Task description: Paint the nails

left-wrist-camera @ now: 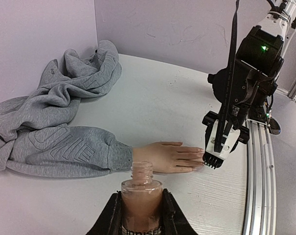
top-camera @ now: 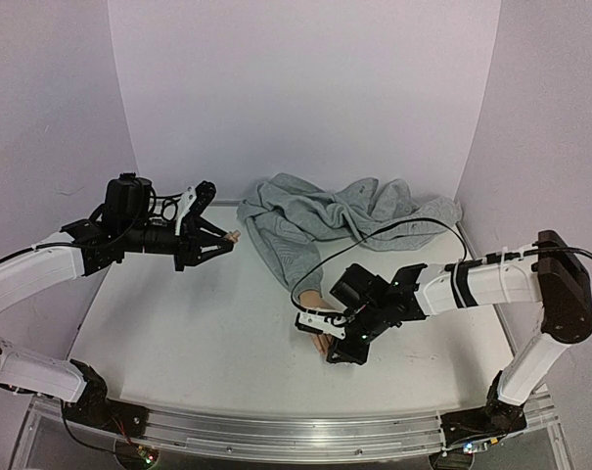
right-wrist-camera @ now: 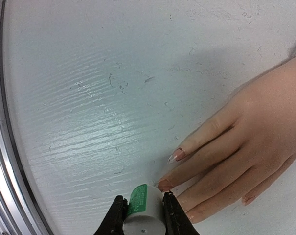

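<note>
The flesh-coloured mannequin hand [left-wrist-camera: 167, 157] lies flat on the table, its wrist in a grey sweatshirt sleeve [left-wrist-camera: 64, 149]. It also shows in the right wrist view [right-wrist-camera: 255, 137] and the top view [top-camera: 311, 302]. Its nails [right-wrist-camera: 177, 155] are pale and glossy; a second nail [right-wrist-camera: 163, 184] looks pinkish. My right gripper [right-wrist-camera: 143, 200] is shut on a white cap with a green label [right-wrist-camera: 144, 213], held down right at that fingertip; the brush is hidden beneath the cap. My left gripper [left-wrist-camera: 142, 205] is shut on an open bottle of pinkish polish [left-wrist-camera: 142, 193], raised at the far left [top-camera: 227, 238].
The rest of the grey sweatshirt [top-camera: 344, 215] lies bunched at the back of the table. The metal rail of the table's near edge [right-wrist-camera: 1, 161] runs close to the fingertips. The right arm [top-camera: 472, 279] reaches in from the right.
</note>
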Action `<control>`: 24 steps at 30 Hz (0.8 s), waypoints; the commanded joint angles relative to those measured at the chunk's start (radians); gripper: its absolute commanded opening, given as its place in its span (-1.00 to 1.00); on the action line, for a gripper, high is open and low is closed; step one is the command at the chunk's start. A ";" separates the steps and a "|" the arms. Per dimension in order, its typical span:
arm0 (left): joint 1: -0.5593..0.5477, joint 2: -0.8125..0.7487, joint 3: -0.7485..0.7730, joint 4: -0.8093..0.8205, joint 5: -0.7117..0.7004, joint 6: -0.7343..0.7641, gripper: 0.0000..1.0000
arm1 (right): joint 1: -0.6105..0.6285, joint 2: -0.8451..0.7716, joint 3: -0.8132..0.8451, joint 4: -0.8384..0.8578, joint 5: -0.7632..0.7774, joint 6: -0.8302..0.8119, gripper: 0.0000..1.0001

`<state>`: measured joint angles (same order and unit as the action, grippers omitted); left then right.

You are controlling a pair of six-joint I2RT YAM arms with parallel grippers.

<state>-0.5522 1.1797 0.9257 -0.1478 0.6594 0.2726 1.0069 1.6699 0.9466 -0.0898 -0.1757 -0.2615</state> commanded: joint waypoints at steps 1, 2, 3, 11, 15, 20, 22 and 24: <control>0.006 -0.015 0.015 0.044 0.017 0.001 -1.00 | 0.009 0.008 0.034 -0.051 -0.025 -0.001 -1.00; 0.006 -0.015 0.015 0.044 0.018 0.001 -1.00 | 0.009 0.008 0.034 -0.051 -0.028 -0.001 -1.00; 0.006 -0.015 0.014 0.043 0.019 0.000 -1.00 | 0.009 0.008 0.035 -0.052 -0.028 -0.001 -1.00; 0.006 -0.013 0.014 0.044 0.017 0.000 -1.00 | 0.009 -0.039 0.026 -0.048 0.009 0.002 -1.00; 0.006 -0.012 0.015 0.044 0.017 0.001 -1.00 | 0.009 -0.129 0.004 -0.033 0.043 0.017 -1.00; 0.006 -0.005 0.018 0.044 0.023 -0.001 -1.00 | 0.009 -0.117 -0.001 -0.030 0.047 0.022 -1.00; 0.006 -0.004 0.019 0.044 0.022 -0.001 -1.00 | 0.009 -0.088 0.008 -0.031 0.060 0.019 -1.00; 0.006 -0.002 0.018 0.044 0.020 -0.001 -1.00 | 0.010 -0.070 0.015 -0.026 0.065 0.012 -1.00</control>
<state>-0.5522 1.1797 0.9257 -0.1478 0.6598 0.2726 1.0107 1.5600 0.9451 -0.0872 -0.1360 -0.2523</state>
